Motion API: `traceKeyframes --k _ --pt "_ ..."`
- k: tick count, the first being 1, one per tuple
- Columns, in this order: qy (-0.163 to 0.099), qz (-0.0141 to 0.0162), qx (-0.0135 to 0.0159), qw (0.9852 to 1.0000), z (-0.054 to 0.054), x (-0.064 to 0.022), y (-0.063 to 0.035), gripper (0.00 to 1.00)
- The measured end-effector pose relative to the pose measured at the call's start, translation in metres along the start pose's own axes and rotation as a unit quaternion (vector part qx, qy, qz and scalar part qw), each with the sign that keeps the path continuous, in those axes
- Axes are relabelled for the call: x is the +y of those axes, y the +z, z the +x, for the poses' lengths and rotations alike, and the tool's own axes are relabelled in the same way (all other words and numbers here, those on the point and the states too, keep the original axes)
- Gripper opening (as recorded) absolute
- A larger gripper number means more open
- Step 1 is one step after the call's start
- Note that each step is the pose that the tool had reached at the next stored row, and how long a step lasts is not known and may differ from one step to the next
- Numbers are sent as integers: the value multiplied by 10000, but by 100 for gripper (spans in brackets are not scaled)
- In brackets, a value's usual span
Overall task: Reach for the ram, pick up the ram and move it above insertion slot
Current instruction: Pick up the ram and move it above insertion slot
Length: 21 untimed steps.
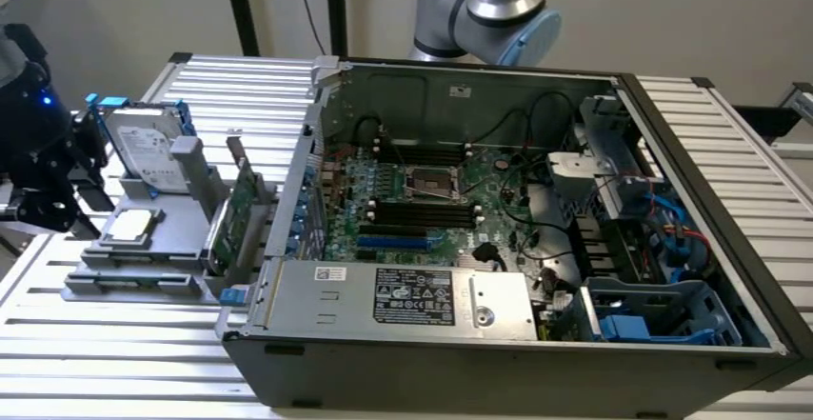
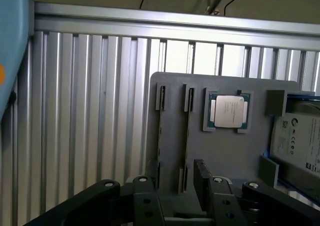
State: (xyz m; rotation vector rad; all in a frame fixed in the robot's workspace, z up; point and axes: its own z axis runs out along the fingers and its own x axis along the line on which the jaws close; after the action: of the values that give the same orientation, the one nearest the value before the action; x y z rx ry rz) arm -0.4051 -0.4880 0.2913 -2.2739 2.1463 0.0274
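I see gripper [image 2: 172, 185] fingers partly open, holding nothing, hovering over grey holder [image 2: 225, 151], near processor chip [image 2: 228, 111].

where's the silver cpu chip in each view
Exterior view: the cpu chip lies flat on the grey holder at the exterior view's left, outside the computer case, near the hard drive.
Wrist view: the cpu chip sits in a square recess of the grey holder, beside the hard drive.
Shared landmark: the white-labelled hard drive on that holder.
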Motion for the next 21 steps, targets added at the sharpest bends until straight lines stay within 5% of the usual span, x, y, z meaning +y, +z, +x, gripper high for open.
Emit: traceKeyframes --k 21 --pt "26 1 0 10000 78 -52 381 42"
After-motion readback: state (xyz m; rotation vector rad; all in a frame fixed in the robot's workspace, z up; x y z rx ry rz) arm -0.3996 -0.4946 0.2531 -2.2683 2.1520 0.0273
